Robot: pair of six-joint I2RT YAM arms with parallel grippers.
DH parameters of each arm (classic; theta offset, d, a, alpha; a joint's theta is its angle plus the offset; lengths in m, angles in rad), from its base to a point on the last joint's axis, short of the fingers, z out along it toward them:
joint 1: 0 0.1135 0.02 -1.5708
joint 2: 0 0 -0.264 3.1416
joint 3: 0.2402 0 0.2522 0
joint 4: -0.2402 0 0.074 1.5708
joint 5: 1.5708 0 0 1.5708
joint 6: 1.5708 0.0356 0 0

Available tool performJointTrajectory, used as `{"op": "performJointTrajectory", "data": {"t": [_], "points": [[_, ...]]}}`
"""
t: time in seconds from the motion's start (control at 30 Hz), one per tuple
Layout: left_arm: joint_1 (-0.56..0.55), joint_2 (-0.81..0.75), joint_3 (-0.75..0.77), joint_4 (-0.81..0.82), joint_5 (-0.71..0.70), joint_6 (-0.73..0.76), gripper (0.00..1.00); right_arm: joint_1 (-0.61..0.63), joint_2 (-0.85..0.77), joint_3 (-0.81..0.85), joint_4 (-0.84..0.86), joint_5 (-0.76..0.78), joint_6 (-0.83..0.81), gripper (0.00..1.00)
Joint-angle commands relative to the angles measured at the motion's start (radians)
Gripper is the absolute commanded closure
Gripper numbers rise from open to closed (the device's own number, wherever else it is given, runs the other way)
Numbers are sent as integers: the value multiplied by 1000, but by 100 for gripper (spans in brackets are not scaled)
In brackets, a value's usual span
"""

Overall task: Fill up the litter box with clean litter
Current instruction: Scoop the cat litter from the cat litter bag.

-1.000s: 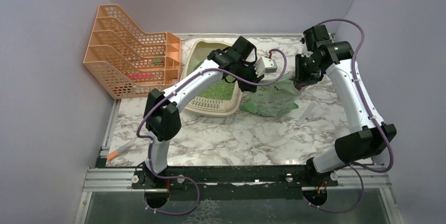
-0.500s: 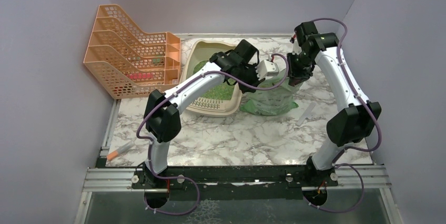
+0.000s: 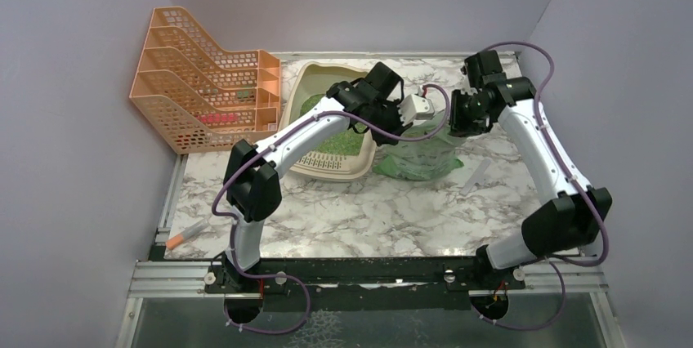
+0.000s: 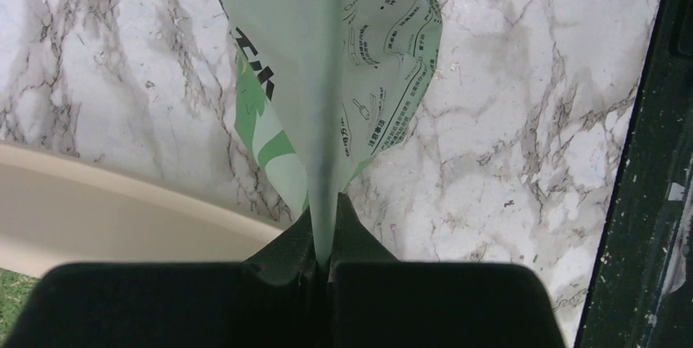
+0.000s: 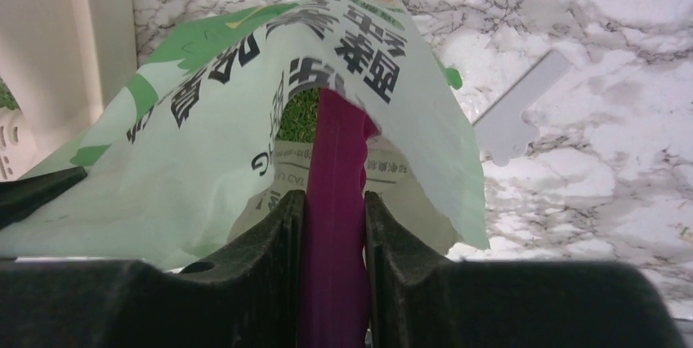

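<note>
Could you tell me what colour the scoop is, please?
Magenta; the scoop shows best in the right wrist view.

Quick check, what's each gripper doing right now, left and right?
Left gripper: closed, pinching the edge of the litter bag.
Right gripper: closed on the magenta scoop, which reaches into the bag.

The overhead camera looks steeply down from behind the rig and takes in the whole marble table (image 3: 368, 209), its near edge at frame bottom. Both wrist cameras sit close in, facing the tabletop. All three views share the green litter bag (image 3: 421, 160) and beige litter box (image 3: 343, 170).
</note>
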Motion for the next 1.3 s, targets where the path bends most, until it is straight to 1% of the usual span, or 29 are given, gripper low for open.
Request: {"op": "performJointTrajectory", "data": {"t": [0.0,0.07,0.13,0.43,0.5,0.67,0.73,0.83,0.97,1.03,1.07,1.13,1.17,1.27], "points": [[-24,-5,24,-31,21,-2,100,-1,-133,-167,195,45,101,68],[-24,1,30,-31,25,-3,100,0,-173,-207,218,39,116,62],[-24,4,37,-31,27,-3,100,-1,-198,-225,227,33,121,60],[-24,2,36,-31,31,-13,100,0,-230,-239,175,8,123,57],[-24,2,36,-31,30,-13,100,1,-242,-230,162,4,124,56],[-24,6,40,-31,27,-16,100,1,-266,-197,130,-11,132,56],[-24,7,42,-31,27,-17,100,-1,-272,-194,122,-45,134,56],[-23,9,42,-31,30,-17,100,-1,-272,-199,121,-61,133,60],[-24,11,42,-32,35,-18,100,-1,-254,-208,126,-70,127,73],[-24,9,42,-32,36,-15,100,-1,-233,-194,114,-55,124,75],[-24,9,42,-33,35,-15,100,0,-225,-182,101,-45,122,72],[-24,7,42,-33,34,-15,100,0,-219,-171,87,-36,120,62],[-24,6,42,-33,34,-14,100,0,-222,-169,85,-37,120,59],[-24,6,42,-34,31,-15,100,0,-246,-171,81,-41,124,58]]}}
